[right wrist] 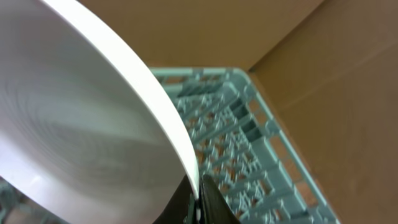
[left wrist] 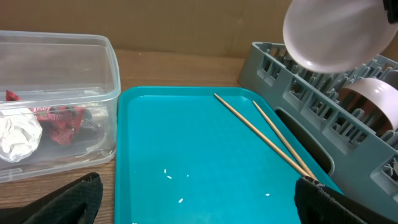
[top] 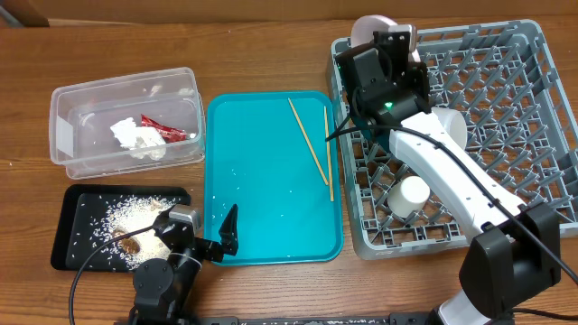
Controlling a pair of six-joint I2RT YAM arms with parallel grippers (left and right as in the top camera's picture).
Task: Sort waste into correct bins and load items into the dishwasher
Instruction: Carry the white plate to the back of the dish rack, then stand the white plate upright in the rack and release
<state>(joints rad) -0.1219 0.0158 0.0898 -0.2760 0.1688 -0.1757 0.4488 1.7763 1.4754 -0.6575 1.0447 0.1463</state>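
— Wooden table (top: 271,63) — where's the plate (left wrist: 333,34)?
— Tilted above the far-left corner of the grey dish rack (top: 533,117), its rim pinched by the right gripper (right wrist: 198,202).
— And the left gripper (left wrist: 198,186)?
— Jaws spread wide, holding nothing, over the near edge of the teal tray (top: 262,181) — two chopsticks (top: 312,144) lie on its right side.

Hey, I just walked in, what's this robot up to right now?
It's clearing up after a meal. The right hand grips a plate by its rim above the far left corner of the dish rack, which holds a white bowl and a cup. The left hand is open by the teal tray, which holds two chopsticks. A napkin and red wrapper are in the clear tub; rice is on the black tray.
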